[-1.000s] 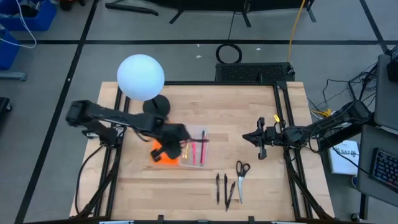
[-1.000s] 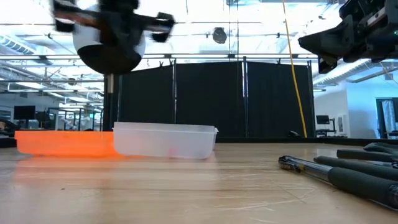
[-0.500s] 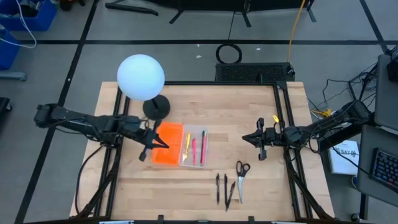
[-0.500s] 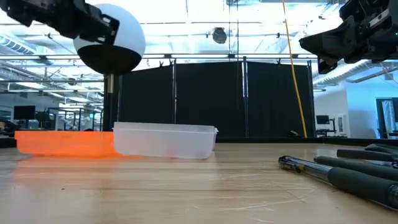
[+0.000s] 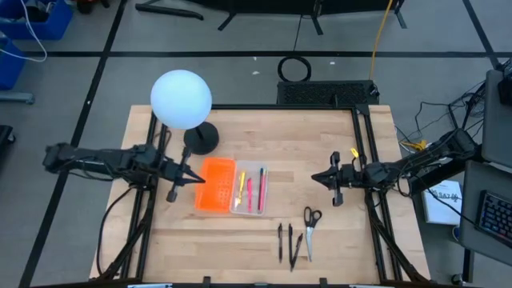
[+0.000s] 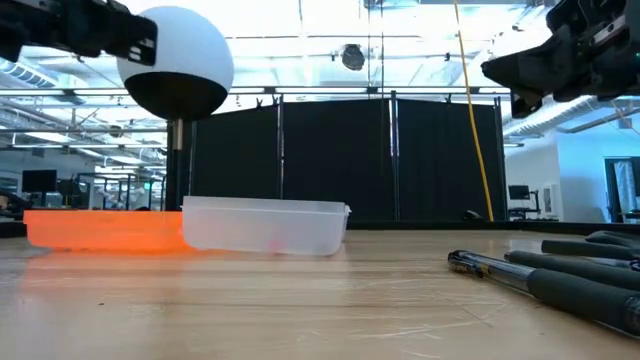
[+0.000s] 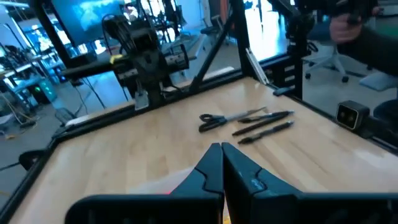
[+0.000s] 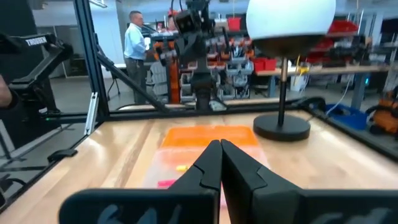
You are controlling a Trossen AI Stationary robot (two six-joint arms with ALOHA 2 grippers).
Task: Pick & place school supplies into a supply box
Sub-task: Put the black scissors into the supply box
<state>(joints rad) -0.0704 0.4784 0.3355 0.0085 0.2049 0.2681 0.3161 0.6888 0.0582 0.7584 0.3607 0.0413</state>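
Nearest, at the front edge of the wooden bench (image 5: 320, 240), three dark pens (image 5: 288, 242) lie side by side, with the black-handled scissors (image 5: 310, 221) just beside them on the right, blades pointing forward. Further back, mid-bench, the clear supply box (image 5: 251, 192) holds a yellow pen (image 5: 242, 186), a pink pen (image 5: 249, 194) and a red pen (image 5: 261, 186), lying lengthwise. An orange tray (image 5: 214, 185) sits touching the box's left side. Left gripper (image 5: 178, 182) hovers just left of the orange tray, fingers pressed fully together, holding nothing. Right gripper (image 5: 330, 179) hangs above the bench well right of the box, fingers likewise closed tight and empty. Farther back stands a white globe lamp (image 5: 182, 99) on a black round base (image 5: 201, 138). Beyond the bench, in the right wrist view, a person in a light shirt (image 8: 133, 38) stands in the room.
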